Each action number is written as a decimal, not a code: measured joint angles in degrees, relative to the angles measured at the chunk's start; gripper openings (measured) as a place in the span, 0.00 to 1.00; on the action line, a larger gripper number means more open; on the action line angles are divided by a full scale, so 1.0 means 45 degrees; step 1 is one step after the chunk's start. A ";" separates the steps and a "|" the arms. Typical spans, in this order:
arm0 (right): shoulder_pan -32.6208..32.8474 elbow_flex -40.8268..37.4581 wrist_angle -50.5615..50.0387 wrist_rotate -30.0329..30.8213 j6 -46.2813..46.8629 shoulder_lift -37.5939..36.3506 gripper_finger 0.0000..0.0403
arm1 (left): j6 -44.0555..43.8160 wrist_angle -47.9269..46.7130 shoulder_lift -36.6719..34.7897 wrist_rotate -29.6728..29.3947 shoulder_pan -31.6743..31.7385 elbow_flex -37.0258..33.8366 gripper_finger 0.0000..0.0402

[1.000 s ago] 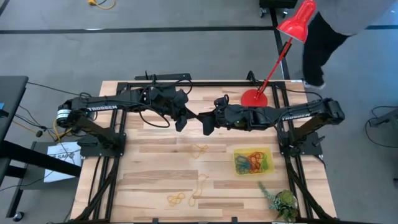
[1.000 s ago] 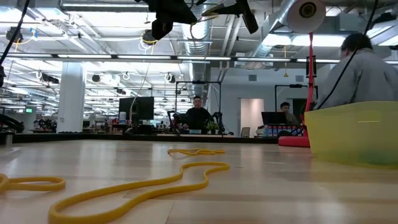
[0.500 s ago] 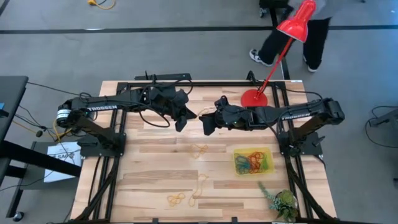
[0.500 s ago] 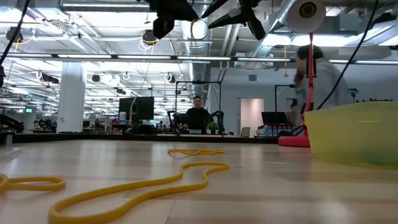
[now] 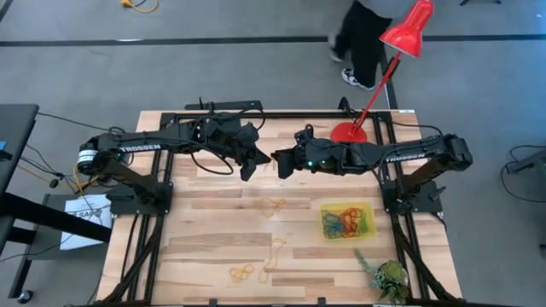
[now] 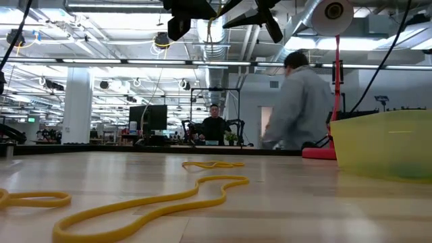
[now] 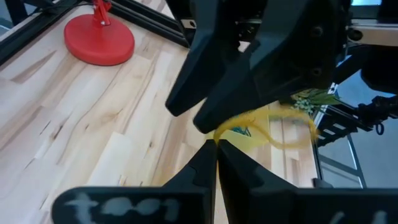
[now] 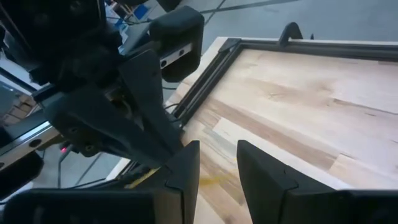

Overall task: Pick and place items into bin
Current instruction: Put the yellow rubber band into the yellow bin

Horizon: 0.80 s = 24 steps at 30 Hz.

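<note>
My left gripper [image 5: 258,159] hovers high over the far middle of the table, shut on a yellow rubber band [image 7: 273,134]. My right gripper [image 5: 278,164] faces it tip to tip, open [image 8: 217,165]. Its fingers [image 7: 249,93] stand just over the band; whether they touch it I cannot tell. The yellow bin [image 5: 347,221] sits on the right half of the table with coloured bands inside. More yellow bands lie loose on the wood in the middle [image 5: 273,205] and toward the near edge [image 5: 275,249] [image 5: 242,273]. My left gripper pinches the yellow band at one end [image 7: 219,134] between its shut fingertips, which point roughly level toward the table's right. The rest of the loop [image 7: 292,124] reaches out beyond the tips, clear of the table.
A red lamp stands on its round base [image 5: 348,134] at the far right, its stem leaning over the table edge. A green plant sprig [image 5: 384,275] lies at the near right corner. A person [image 6: 300,101] walks behind the table. In the low view the bin [image 6: 385,145] shows at the right.
My right gripper has barely moved, and still faces my left gripper tip to tip. A person behind the table has walked from right to left.
</note>
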 joint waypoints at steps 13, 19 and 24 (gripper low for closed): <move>0.0011 0.0000 -0.0024 -0.0306 0.0000 0.0000 0.25 | 0.0053 -0.0526 0.0000 -0.0871 0.0034 0.0000 0.00; 0.0006 0.0002 -0.0024 -0.0305 0.0000 0.0000 0.25 | 0.0073 -0.0472 0.0000 -0.0859 0.0034 0.0000 0.00; 0.0006 0.0000 -0.0029 -0.0306 0.0001 0.0000 0.25 | 0.0097 -0.0188 0.0000 -0.0893 0.0034 0.0000 0.00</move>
